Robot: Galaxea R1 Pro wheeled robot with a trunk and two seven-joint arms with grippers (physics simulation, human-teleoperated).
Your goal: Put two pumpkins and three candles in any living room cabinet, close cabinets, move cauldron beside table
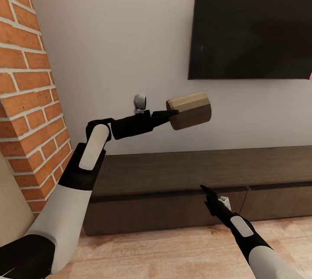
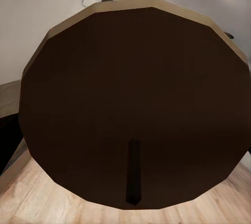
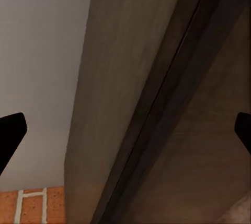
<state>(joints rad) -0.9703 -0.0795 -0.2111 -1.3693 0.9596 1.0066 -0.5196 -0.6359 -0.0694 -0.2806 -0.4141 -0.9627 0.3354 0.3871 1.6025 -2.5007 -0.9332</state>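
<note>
A beige-tan candle (image 1: 190, 112) hangs tipped on its side in the air above the left part of the long dark brown cabinet (image 1: 182, 170), and my left gripper (image 1: 171, 116) is shut on it. In the left wrist view the candle's (image 2: 130, 93) dark end face with its thin wick is very close. My right gripper (image 1: 209, 196) is low in front of the cabinet's front panels, which look closed. In the right wrist view that gripper (image 3: 125, 130) is open, its fingertips (image 3: 10, 132) spread wide over the cabinet's (image 3: 120, 88) top edge and front.
A large black TV (image 1: 251, 31) hangs on the grey wall above the cabinet. A red brick column (image 1: 30, 96) stands at the left, close to my left arm. Light wooden floor (image 1: 151, 253) runs in front of the cabinet.
</note>
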